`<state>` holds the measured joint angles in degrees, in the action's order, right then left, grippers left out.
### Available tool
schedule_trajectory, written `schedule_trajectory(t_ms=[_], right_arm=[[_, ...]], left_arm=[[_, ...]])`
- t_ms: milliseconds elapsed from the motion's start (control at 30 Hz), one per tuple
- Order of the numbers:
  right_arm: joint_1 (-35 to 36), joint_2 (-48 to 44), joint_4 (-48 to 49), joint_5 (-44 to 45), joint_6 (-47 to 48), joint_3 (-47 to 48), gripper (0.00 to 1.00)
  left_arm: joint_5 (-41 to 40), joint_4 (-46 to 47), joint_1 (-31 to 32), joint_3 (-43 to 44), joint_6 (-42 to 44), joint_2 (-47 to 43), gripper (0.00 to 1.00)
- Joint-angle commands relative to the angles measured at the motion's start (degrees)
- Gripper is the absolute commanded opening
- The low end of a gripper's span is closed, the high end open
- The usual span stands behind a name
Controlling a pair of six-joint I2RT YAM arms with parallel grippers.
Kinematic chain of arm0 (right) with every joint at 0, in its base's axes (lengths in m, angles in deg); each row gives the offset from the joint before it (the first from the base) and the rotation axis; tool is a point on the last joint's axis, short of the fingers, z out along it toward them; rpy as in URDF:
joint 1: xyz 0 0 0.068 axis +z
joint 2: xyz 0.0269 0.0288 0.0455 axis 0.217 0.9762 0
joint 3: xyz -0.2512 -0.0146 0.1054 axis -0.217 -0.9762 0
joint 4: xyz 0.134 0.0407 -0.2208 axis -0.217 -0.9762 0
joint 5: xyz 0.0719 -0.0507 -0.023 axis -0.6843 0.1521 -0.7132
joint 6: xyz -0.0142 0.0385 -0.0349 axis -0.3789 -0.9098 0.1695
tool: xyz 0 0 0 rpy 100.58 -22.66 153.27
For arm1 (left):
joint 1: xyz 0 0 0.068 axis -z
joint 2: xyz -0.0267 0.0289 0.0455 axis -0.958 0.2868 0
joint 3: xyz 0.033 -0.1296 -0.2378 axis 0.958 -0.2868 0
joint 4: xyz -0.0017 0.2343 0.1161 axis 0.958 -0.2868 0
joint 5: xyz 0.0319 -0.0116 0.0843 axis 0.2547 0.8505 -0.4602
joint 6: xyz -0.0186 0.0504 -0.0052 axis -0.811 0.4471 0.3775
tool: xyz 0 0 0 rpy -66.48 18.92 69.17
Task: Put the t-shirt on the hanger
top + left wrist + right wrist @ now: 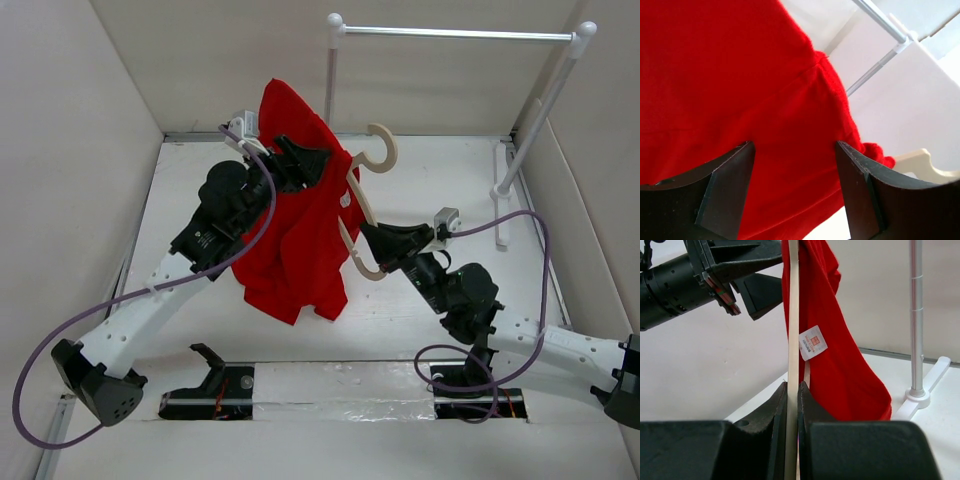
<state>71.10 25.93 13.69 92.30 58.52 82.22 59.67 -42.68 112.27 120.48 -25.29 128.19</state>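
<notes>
Hung bunched in mid-air: the t-shirt [295, 240], draped over one shoulder of the hanger [384, 150], white tag [813, 342] showing at the neck. Clamped on the hanger's bare other shoulder with jaws closed: the right gripper [792, 386]. Spread wide against the cloth, gripping nothing: the left gripper [795, 150]. Judged about half done, with the bare shoulder left to dress and the shirt to straighten.

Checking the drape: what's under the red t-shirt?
Of the hanger, the hook and the shoulder clamped by the right end effector stick out beside the t-shirt. Its other shoulder is covered by cloth, so how far it reaches inside cannot be seen.
</notes>
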Motion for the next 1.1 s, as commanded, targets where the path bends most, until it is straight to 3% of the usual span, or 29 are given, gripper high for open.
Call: schedule_trajectory(t_ms=[0, 300, 800, 1067], right_arm=[[0.58, -0.94, 5.98, -0.03, 1.53, 0.92, 0.0], [1.11, 1.26, 5.8, 2.33, 1.89, 1.01, 0.0], [3.31, 4.95, 6.77, 2.07, 3.03, 3.2, 0.0], [3.31, 2.93, 6.33, 4.89, 2.59, 2.06, 0.0]], left_arm=[[1.47, 8.04, 0.17, -0.17, -2.06, -0.4, 0.61], [4.03, 14.63, 0.17, -7.1, -3.47, -2.85, 0.58], [0.51, 13.14, 0.17, -4.04, -4.43, 1.18, 0.66], [-0.37, 13.76, 0.17, -7.56, -5.05, -2.86, 0.69]])
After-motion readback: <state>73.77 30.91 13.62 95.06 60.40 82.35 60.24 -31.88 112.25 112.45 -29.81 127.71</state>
